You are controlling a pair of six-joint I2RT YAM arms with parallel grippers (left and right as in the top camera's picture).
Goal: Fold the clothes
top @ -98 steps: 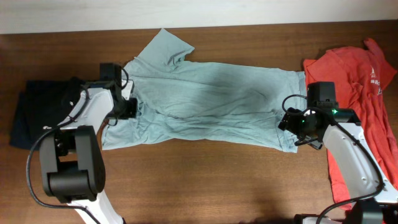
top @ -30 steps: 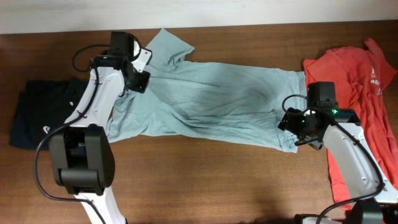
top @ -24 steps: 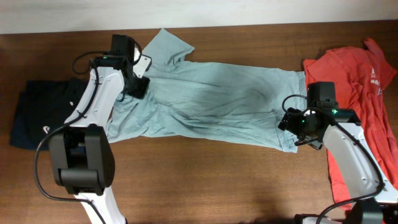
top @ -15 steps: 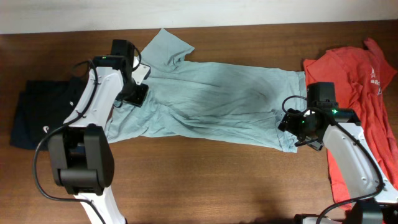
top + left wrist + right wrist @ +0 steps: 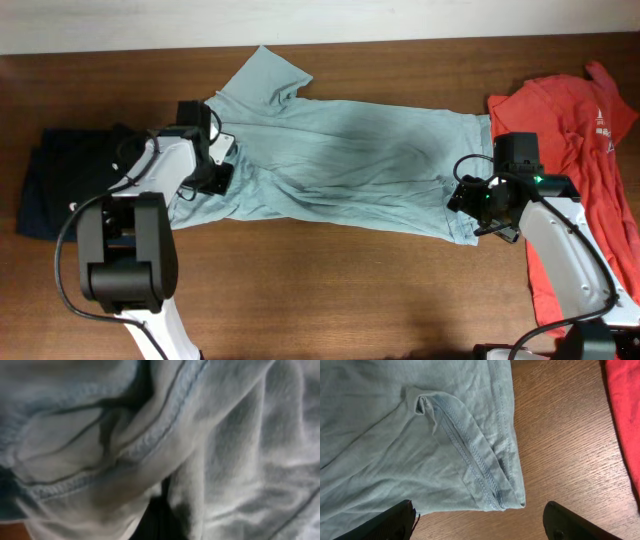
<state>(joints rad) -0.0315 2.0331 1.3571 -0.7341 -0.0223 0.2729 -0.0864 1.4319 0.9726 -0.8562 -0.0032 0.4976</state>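
A light blue-grey T-shirt lies spread across the middle of the table, collar end to the left and hem to the right. My left gripper is on the shirt's left part. In the left wrist view bunched cloth with a stitched seam fills the frame around the dark fingers, which look shut on it. My right gripper is open and hovers at the shirt's front right hem corner. Its fingertips straddle that corner from above and touch no cloth.
A red shirt lies crumpled at the right edge and also shows in the right wrist view. A dark folded garment lies at the far left, close to my left arm. Bare wooden table runs along the front.
My left gripper has moved from near the shirt's collar at the back towards the front, onto the shirt's left side. The cloth there has shifted slightly. The right arm has not moved.
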